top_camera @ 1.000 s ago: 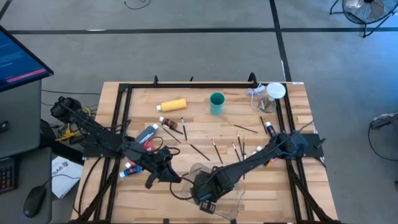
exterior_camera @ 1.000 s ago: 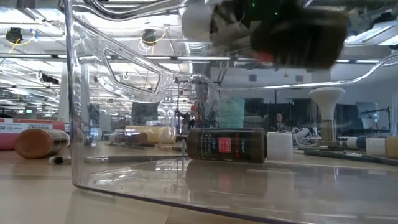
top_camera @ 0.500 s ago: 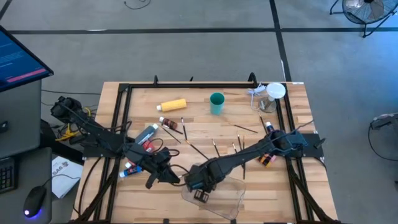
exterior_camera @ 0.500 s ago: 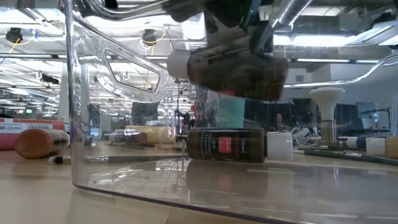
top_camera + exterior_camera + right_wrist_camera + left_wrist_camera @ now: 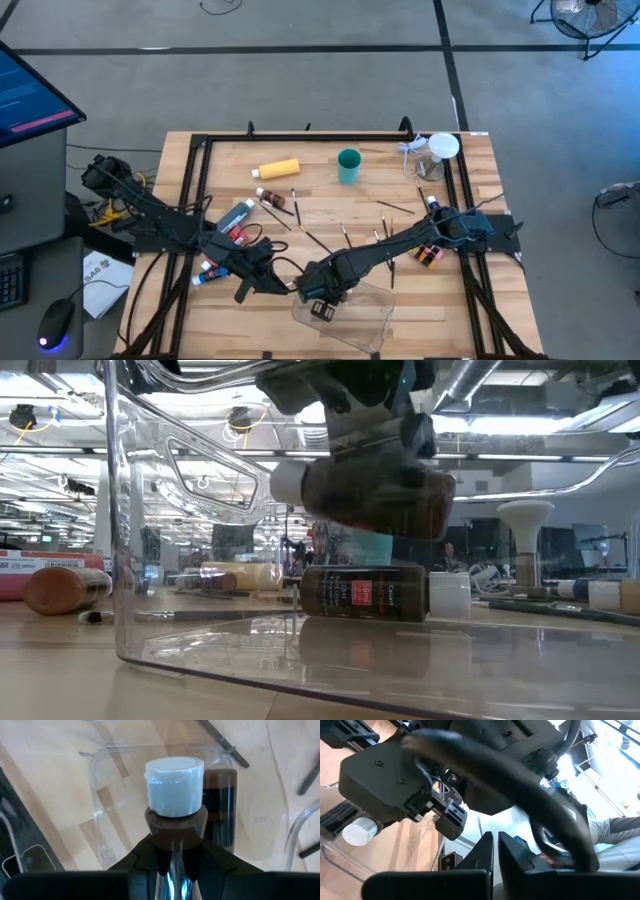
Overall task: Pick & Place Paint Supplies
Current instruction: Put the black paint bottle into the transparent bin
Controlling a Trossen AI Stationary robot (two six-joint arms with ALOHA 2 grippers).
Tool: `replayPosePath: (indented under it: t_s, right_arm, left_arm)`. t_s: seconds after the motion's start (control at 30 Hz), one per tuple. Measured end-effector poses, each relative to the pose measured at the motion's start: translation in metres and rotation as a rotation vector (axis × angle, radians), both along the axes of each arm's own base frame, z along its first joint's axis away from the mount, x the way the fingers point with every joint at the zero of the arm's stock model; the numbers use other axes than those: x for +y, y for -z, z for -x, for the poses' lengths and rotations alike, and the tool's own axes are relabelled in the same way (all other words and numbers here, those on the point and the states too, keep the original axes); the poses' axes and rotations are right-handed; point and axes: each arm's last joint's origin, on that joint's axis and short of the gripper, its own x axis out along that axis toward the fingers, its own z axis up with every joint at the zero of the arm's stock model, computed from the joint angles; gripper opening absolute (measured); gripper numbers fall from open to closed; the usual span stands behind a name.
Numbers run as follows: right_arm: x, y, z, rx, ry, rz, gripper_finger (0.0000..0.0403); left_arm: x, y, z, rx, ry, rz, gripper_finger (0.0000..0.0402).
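right gripper (image 5: 318,297): over the near left end of the clear plastic tray (image 5: 375,322), fingers clamped on a small brown paint bottle (image 5: 375,495) with a white cap (image 5: 174,786). the bottle hangs on its side, above the tray floor and touching nothing below it.

second brown bottle (image 5: 365,593): lies on its side inside the tray, directly under the held one, white cap pointing the other way.

left gripper (image 5: 243,291): high over the table just left of the tray, fingers pressed together, holding nothing.

clear plastic tray: near edge of the table, centre, long side running left to right.

yellow bottle (image 5: 279,169): on its side at the far left of the table.

teal cup (image 5: 349,165): upright, just right of the yellow bottle.

another small brown bottle (image 5: 271,198): on its side, nearer than the yellow bottle.

grey tube (image 5: 236,215) and red tube (image 5: 238,234): beside the left arm, the red one partly hidden by it.

blue tube (image 5: 210,273): at the left rail, under the left arm.

thin brushes (image 5: 318,242): scattered flat across the middle of the table, between cup and tray.

small bottles (image 5: 430,254): right side, beside and partly under the right arm; how many, cannot tell.

clear container (image 5: 437,155) with a white top: far right corner.
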Motion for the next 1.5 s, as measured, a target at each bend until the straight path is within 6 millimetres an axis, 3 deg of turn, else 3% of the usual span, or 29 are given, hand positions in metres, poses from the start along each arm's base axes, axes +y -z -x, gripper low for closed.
replayPosePath:
  t_s: [0.37, 1.0, 1.33, 1.5]
  right_arm:
    - [0.001, 0.011, 0.003, 0.031, 0.090, -0.003, 0.0088]
    - [-0.005, 0.010, -0.003, -0.040, -0.024, 0.048, 0.0114]
    - [0.010, 0.043, -0.002, 0.059, -0.070, 0.035, 0.0115]
    - [0.010, 0.043, 0.000, 0.067, -0.070, 0.037, 0.0117]
  left_arm:
    - [0.000, 0.000, 0.000, 0.002, 0.000, -0.002, 0.0001]
    - [0.000, 0.000, 0.000, -0.001, -0.008, -0.002, 0.0001]
    - [-0.001, 0.000, 0.000, 0.000, -0.005, 0.000, 0.0001]
    - [-0.001, -0.001, 0.000, -0.008, -0.005, 0.004, 0.0001]
